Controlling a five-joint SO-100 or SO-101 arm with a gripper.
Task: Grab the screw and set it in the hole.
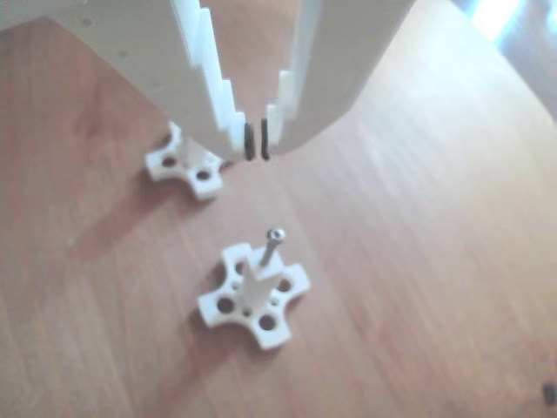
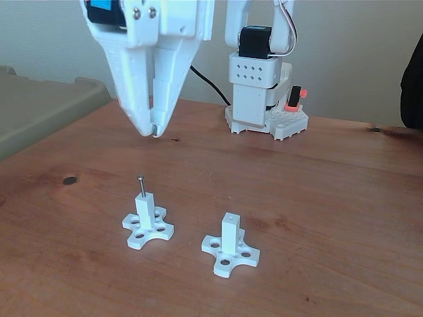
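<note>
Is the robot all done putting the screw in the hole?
Not yet: in the fixed view the screw still stands upright in the hole of the left post, its head sticking out above. The gripper hangs above it with nothing between its nearly closed tips. The other post has an empty hole. Still left is grabbing the screw and setting it in that empty hole.

Wooden table (image 2: 317,191), brown, with a dark knot near its left edge. Two white cross-shaped fixtures, each with a square post: the left fixture (image 2: 148,228) carries the screw (image 2: 141,185) upright in the hole at its post top; the right fixture (image 2: 230,251) shows its own hole (image 2: 230,216) empty. White gripper (image 2: 154,134) hangs above and behind the left fixture, tips nearly together, holding nothing. Arm base (image 2: 264,112) stands at the far edge.
</note>
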